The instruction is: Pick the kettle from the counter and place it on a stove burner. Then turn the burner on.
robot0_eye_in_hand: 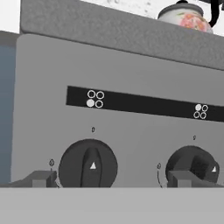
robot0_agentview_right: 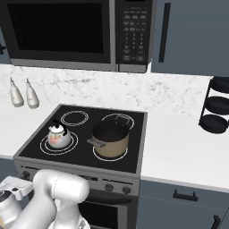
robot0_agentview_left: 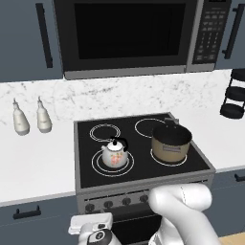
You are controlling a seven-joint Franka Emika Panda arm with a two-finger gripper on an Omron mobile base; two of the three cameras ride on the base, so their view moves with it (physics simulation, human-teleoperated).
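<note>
The white floral kettle [robot0_agentview_left: 115, 154] [robot0_agentview_right: 58, 135] stands upright on the front left stove burner [robot0_agentview_left: 95, 165] [robot0_agentview_right: 72, 144], a large double ring on the black cooktop. Its body also peeks over the stove's front edge in the hand view [robot0_eye_in_hand: 186, 15]. The white marble counter [robot0_agentview_left: 38, 162] [robot0_agentview_right: 179, 147] lies on both sides of the stove. My gripper [robot0_eye_in_hand: 114, 179] is low in front of the stove's control panel, open and holding nothing. A black knob [robot0_eye_in_hand: 88, 165] sits between the fingertips [robot0_eye_in_hand: 41, 178], nearer the left one. A second knob [robot0_eye_in_hand: 192, 165] is by the right fingertip.
A tan pot [robot0_agentview_left: 171, 142] [robot0_agentview_right: 110, 138] with a dark interior occupies the front right burner. Two pale bottles [robot0_agentview_left: 20, 119] [robot0_agentview_left: 44, 116] stand at the back left of the counter. A black tiered rack [robot0_agentview_left: 234, 95] [robot0_agentview_right: 217, 105] stands at right. A microwave [robot0_agentview_left: 129, 33] hangs above.
</note>
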